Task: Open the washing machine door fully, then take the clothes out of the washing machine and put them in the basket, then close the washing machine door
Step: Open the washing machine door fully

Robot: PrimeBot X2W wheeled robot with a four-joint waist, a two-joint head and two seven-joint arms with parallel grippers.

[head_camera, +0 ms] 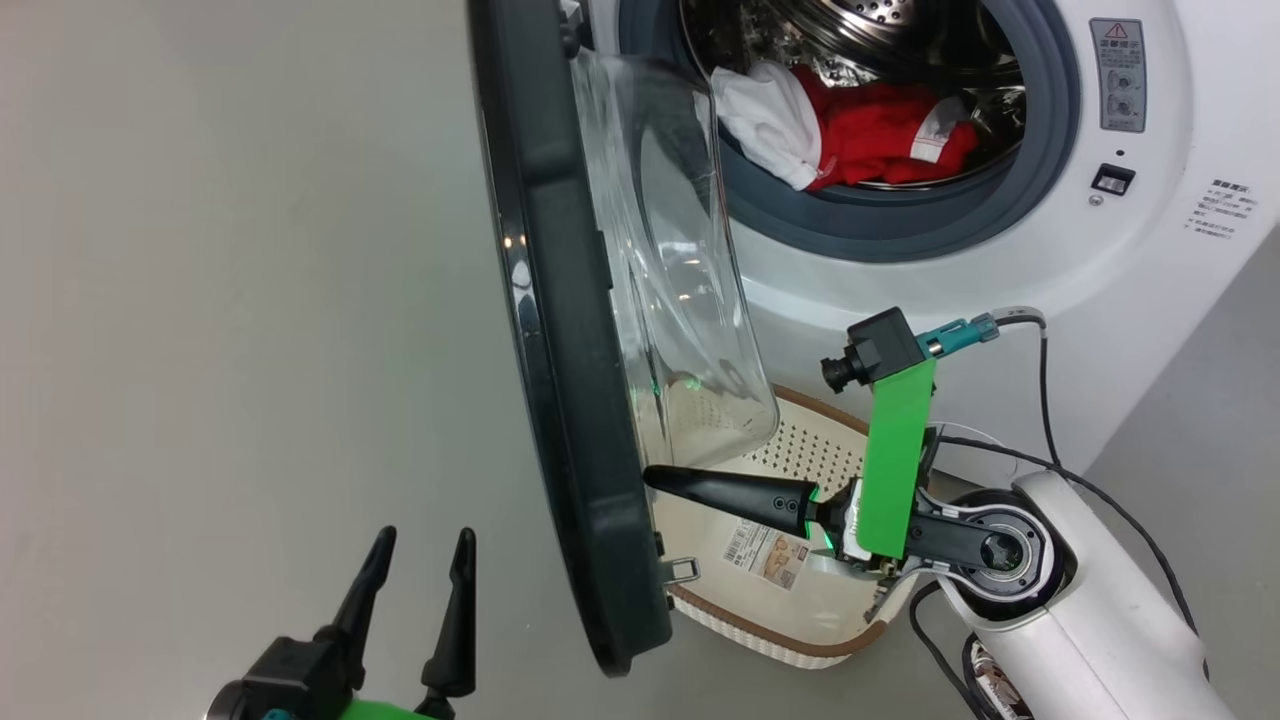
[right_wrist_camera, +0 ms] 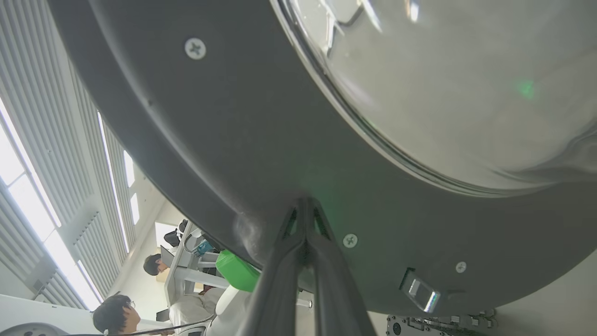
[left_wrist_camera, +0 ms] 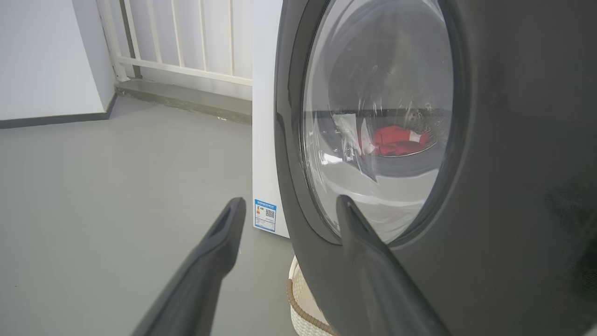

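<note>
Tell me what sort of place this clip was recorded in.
Probably a lab or office staged as a laundry corner: a white front-loading washing machine stands on plain grey floor, and people work by a white desk nearby.

Grey floor (left_wrist_camera: 93, 186) meets a white wall (left_wrist_camera: 42, 56) with a dark baseboard (left_wrist_camera: 51, 120). A white railing (left_wrist_camera: 186, 37) stands on a low step (left_wrist_camera: 186, 100). Two persons (right_wrist_camera: 112, 315) are near a white desk (right_wrist_camera: 186, 275).

My glossy white right arm (head_camera: 1100, 610)
Behind its tapered matte-black claw (head_camera: 652, 476): flat bright-green bracket (head_camera: 895, 450), boxy black camera (head_camera: 872, 355), teal plug (head_camera: 955, 333), black cable (head_camera: 1043, 400).
</note>
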